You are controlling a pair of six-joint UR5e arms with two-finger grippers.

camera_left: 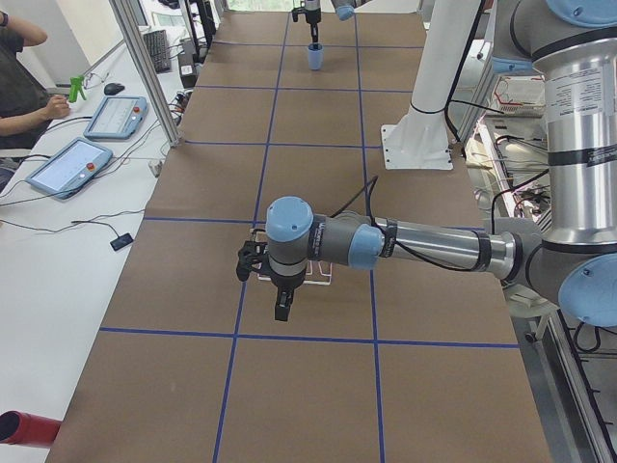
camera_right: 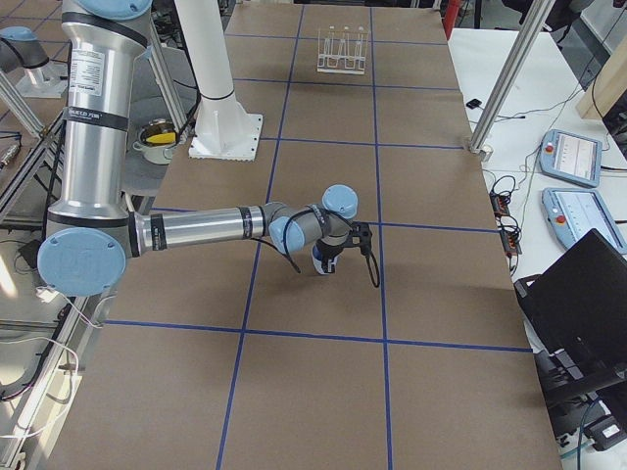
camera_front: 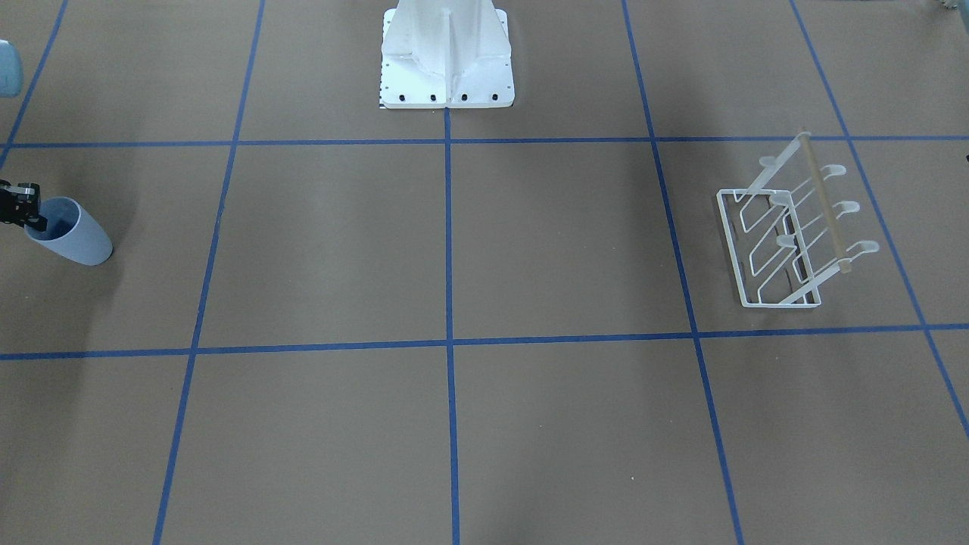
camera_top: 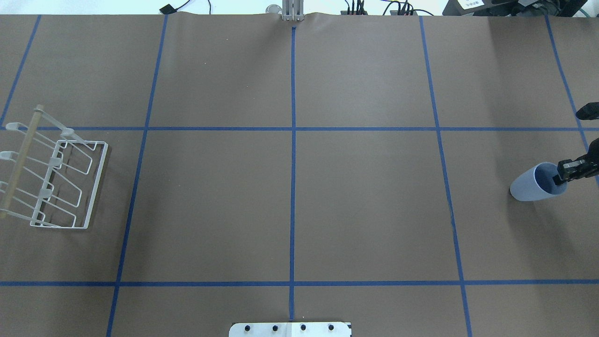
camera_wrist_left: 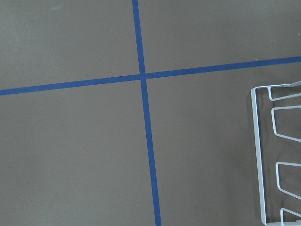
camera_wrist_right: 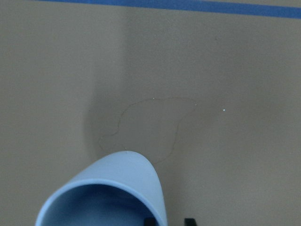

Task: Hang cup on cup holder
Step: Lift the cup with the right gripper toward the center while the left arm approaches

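Note:
The pale blue-grey cup [camera_front: 74, 235] stands upright near the robot's right end of the table [camera_top: 533, 185]. My right gripper [camera_top: 560, 177] is at its rim. In the right wrist view one fingertip [camera_wrist_right: 149, 220] is inside the cup [camera_wrist_right: 127, 174] and the other is outside, and they are closing on the wall. The white wire cup holder [camera_top: 56, 180] with its wooden rod stands at the opposite end [camera_front: 787, 242]. My left gripper [camera_left: 281, 307] hangs above the table beside the holder; it is open.
The white robot pedestal [camera_front: 447, 64] stands at mid-table on the robot's side. Blue tape lines divide the brown table into squares. A person with tablets [camera_left: 96, 116] sits at a side desk. A pale blue object [camera_front: 7, 68] shows at the view's edge.

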